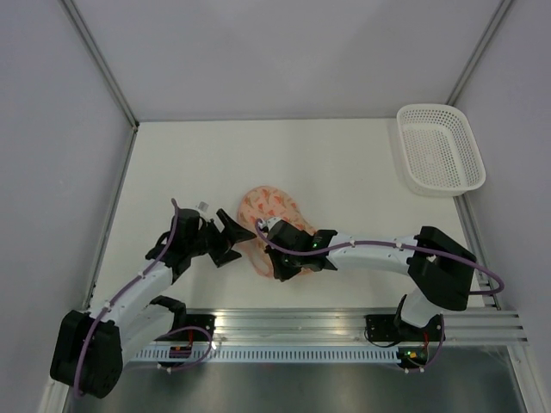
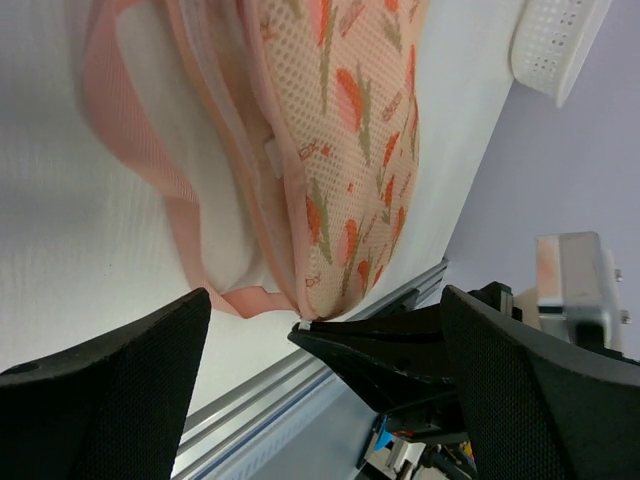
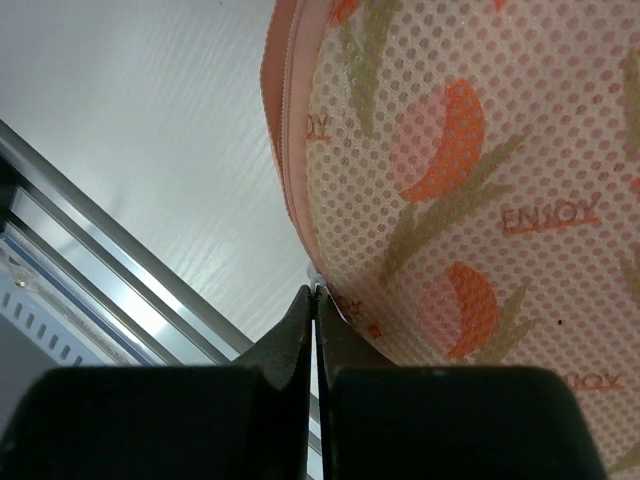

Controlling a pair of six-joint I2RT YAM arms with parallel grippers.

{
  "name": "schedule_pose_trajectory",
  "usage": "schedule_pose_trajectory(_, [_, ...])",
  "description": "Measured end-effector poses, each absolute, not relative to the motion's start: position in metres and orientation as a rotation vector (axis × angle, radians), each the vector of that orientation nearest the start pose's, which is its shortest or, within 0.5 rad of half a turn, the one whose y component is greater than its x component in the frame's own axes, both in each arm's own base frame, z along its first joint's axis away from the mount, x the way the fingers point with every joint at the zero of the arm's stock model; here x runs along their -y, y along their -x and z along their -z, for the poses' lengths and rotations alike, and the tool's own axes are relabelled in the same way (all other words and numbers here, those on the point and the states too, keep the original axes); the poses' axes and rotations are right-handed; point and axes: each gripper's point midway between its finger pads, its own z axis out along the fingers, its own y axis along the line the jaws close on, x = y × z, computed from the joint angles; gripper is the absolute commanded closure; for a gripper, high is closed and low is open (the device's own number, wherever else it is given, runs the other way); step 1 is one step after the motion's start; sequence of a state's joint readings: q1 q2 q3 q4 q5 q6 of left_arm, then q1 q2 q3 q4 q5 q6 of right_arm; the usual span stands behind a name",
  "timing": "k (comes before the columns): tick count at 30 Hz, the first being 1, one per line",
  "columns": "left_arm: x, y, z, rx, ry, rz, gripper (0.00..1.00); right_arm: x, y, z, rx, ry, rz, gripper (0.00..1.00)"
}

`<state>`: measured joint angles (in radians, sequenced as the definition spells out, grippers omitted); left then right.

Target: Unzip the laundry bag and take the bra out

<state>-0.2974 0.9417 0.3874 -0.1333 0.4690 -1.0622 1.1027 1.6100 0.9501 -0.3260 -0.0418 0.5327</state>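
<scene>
At bench (image 1: pixel 362 163) centre from above, find laundry bag (image 1: pixel 274 211), soft two-lobed mesh, partly unzipped. From left wrist, note left hand (image 2: pixel 325 293) spread wide, gripping nothing; watch loose pink strap (image 2: pixel 135 150) for snagging. From right wrist, confirm right hand (image 3: pixel 313 297) pinched shut on tiny white zip pull (image 3: pixel 314 272); expect slip, or unanchored bag dragging.

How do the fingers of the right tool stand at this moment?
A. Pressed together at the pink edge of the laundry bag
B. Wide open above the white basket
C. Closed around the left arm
A: the right tool has its fingers pressed together, with the tips at the pink-trimmed edge of the laundry bag. The white lattice basket stands far from it.
</scene>
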Motion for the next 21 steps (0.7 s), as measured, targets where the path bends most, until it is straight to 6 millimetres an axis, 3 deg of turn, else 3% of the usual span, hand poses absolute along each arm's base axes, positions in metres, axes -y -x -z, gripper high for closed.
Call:
schedule_pose_trajectory(5, [0.197, -0.203, -0.079, -2.472, 0.712, 1.215, 0.01, -0.350, -0.141, -0.052, -2.567, 0.787, -0.675, 1.00])
schedule_pose_trajectory(14, [0.246, -0.189, -0.041, -2.625, 0.702, 1.202, 0.05, -0.355, -0.140, -0.061, -2.539, 0.792, -0.710, 1.00])
schedule_pose_trajectory(18, [0.268, -0.201, -0.043, -2.595, 0.671, 1.211, 0.28, -0.355, -0.141, -0.071, -2.515, 0.783, -0.726, 1.00])
schedule_pose_trajectory(19, [0.270, -0.203, -0.042, -2.587, 0.673, 1.207, 0.44, -0.354, -0.142, -0.074, -2.507, 0.779, -0.727, 1.00])
schedule_pose_trajectory(21, [0.271, -0.206, -0.041, -2.574, 0.694, 1.198, 0.65, -0.353, -0.143, -0.081, -2.492, 0.770, -0.728, 0.99])
